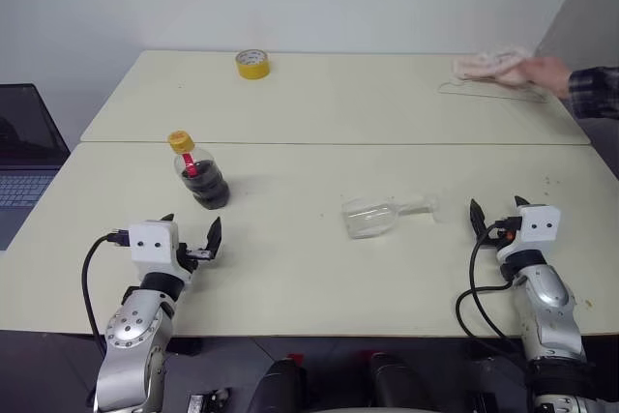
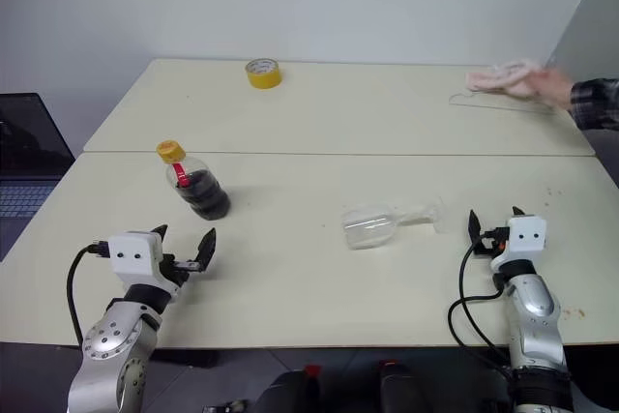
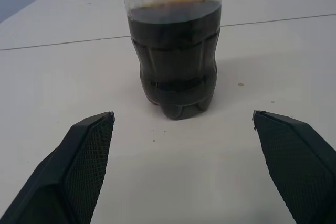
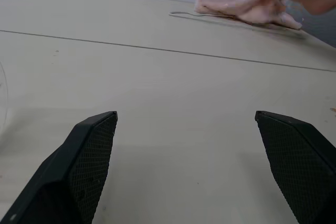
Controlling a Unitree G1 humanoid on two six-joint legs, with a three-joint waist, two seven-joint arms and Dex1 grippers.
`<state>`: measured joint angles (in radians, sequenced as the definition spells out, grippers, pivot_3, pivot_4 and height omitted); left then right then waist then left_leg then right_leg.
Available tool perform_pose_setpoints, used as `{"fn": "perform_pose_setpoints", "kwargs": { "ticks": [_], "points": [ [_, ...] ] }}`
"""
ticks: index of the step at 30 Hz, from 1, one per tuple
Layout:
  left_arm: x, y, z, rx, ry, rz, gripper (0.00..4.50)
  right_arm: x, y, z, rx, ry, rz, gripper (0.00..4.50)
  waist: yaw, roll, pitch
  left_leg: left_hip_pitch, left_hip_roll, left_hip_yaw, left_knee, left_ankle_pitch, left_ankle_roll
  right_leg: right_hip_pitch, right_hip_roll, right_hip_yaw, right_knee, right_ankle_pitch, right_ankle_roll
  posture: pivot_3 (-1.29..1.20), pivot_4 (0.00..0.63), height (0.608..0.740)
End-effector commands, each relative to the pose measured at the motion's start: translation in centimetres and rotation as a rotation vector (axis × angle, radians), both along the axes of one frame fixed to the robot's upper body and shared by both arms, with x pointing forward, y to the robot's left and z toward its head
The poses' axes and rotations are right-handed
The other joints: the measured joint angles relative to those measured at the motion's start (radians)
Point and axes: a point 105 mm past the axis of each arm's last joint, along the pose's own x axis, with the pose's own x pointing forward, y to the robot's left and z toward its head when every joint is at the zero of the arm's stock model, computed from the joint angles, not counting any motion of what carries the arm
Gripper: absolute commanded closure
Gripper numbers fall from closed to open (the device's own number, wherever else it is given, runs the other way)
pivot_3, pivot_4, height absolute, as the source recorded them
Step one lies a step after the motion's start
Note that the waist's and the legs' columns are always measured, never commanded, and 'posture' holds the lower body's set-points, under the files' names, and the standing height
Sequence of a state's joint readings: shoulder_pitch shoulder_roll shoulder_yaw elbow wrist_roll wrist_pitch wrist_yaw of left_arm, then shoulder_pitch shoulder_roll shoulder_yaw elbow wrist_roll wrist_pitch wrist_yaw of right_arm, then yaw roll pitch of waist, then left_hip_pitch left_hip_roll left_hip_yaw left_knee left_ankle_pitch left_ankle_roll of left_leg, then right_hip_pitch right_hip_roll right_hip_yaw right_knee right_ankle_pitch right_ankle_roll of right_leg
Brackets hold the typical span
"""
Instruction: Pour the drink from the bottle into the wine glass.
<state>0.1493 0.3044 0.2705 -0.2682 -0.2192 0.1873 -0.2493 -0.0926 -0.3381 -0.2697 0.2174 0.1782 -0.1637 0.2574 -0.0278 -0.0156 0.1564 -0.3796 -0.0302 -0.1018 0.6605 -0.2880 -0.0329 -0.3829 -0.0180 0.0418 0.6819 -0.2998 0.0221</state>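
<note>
The bottle stands upright on the near table, left of centre, with a yellow cap, a red neck label and the dark drink in its lower body. My left gripper is open just in front of it, pointing at it without touching; its fingers are still short of the bottle's base. The wine glass lies on its side near the table's middle, bowl to the left and stem to the right. My right gripper is open to the right of the glass, holding nothing, fingers spread wide.
A yellow tape roll sits on the far table. At the far right a person's hand rests on a pink cloth. A laptop stands off the table's left edge.
</note>
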Motion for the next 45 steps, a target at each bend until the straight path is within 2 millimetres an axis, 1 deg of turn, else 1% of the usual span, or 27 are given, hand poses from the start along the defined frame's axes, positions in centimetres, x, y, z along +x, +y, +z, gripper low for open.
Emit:
{"fn": "perform_pose_setpoints", "kwargs": {
  "ticks": [1, 7, 11, 14, 19, 24, 32, 34, 38, 43, 45],
  "points": [
    [0.0, -0.4, 1.4, 0.03, -0.05, -0.026, 0.04, 0.1, 0.3, 1.4, -0.015, -0.05, 0.009, 0.0, 0.0, 0.0, 0.0, 0.0, 0.0, 0.0, 0.0, 0.0, 0.0, 0.0, 0.0, 0.0, 0.0, 0.0, 0.0, 0.0, 0.15, 0.74],
    [0.4, -0.1, 1.7, 0.031, -0.063, -0.017, 0.04, 0.1, 0.3, 1.4, -0.019, -0.05, 0.013, 0.0, 0.0, 0.0, 0.0, 0.0, 0.0, 0.0, 0.0, 0.0, 0.0, 0.0, 0.0, 0.0, 0.0, 0.0, 0.0, 0.0, 0.15, 0.74],
    [1.0, 0.6, 2.4, 0.003, -0.088, 0.0, 0.04, 0.1, 0.2, 1.4, -0.025, -0.052, 0.013, 0.0, 0.0, 0.0, 0.0, 0.0, 0.0, 0.0, 0.0, 0.0, 0.0, 0.0, 0.0, 0.0, 0.0, 0.0, 0.0, 0.0, 0.15, 0.74],
    [2.0, 0.9, 2.4, 0.022, -0.08, -0.005, 0.04, 0.0, 0.3, 1.6, -0.033, -0.056, 0.02, 0.0, 0.0, 0.0, 0.0, 0.0, 0.0, 0.0, 0.0, 0.0, 0.0, 0.0, 0.0, 0.0, 0.0, 0.0, 0.0, 0.0, 0.15, 0.74],
    [3.5, 0.8, 2.3, 0.018, -0.066, -0.03, 0.04, -0.1, 0.7, 1.8, -0.047, -0.061, 0.04, 0.0, 0.0, 0.0, 0.0, 0.0, 0.0, 0.0, 0.0, 0.0, 0.0, 0.0, 0.0, 0.0, 0.0, 0.0, 0.0, 0.0, 0.15, 0.74],
    [5.1, 0.7, 1.9, 0.013, -0.051, -0.056, 0.04, -0.4, 1.6, 2.3, -0.073, -0.073, 0.091, 0.0, 0.0, 0.0, 0.0, 0.0, 0.0, -0.001, 0.0, 0.0, 0.0, 0.0, 0.0, -0.001, 0.0, 0.0, 0.0, 0.0, 0.15, 0.74],
    [6.4, 0.9, 2.0, 0.008, -0.059, -0.051, 0.04, -0.8, 2.5, 2.4, -0.084, -0.073, 0.144, 0.0, 0.0, 0.0, 0.0, 0.0, 0.0, 0.0, 0.0, 0.0, 0.0, 0.0, 0.0, -0.001, 0.0, 0.0, 0.0, 0.0, 0.15, 0.74],
    [6.3, 0.8, 1.9, 0.008, -0.061, -0.052, 0.04, -1.2, 3.3, 3.1, -0.106, -0.093, 0.204, 0.0, 0.0, 0.0, 0.0, 0.0, 0.0, -0.001, 0.0, 0.0, 0.0, 0.0, 0.0, -0.001, 0.0, 0.0, 0.0, 0.0, 0.15, 0.74],
    [5.6, 0.5, 1.2, 0.016, -0.04, -0.066, 0.04, -2.9, 5.9, 5.9, -0.166, -0.145, 0.402, 0.0, 0.0, 0.0, 0.0, 0.0, 0.0, 0.0, 0.0, 0.0, 0.0, 0.0, 0.0, 0.0, 0.0, 0.0, 0.0, 0.0, 0.15, 0.74],
    [5.5, 0.5, 1.2, 0.018, -0.038, -0.068, 0.04, -4.9, 8.1, 8.1, -0.2, -0.104, 0.624, 0.0, 0.002, 0.0, 0.0, 0.0, 0.0, -0.002, 0.001, 0.0, 0.0, 0.0, 0.0, -0.002, 0.0, 0.0, 0.0, 0.0, 0.15, 0.74],
    [5.6, 0.6, 1.3, 0.021, -0.038, -0.066, 0.04, -5.4, 8.8, 8.9, -0.209, -0.083, 0.702, 0.0, 0.003, 0.0, 0.0, 0.0, 0.0, -0.002, 0.001, 0.0, 0.0, 0.001, 0.0, -0.001, 0.0, 0.0, 0.0, 0.0, 0.15, 0.74]
  ]
}}
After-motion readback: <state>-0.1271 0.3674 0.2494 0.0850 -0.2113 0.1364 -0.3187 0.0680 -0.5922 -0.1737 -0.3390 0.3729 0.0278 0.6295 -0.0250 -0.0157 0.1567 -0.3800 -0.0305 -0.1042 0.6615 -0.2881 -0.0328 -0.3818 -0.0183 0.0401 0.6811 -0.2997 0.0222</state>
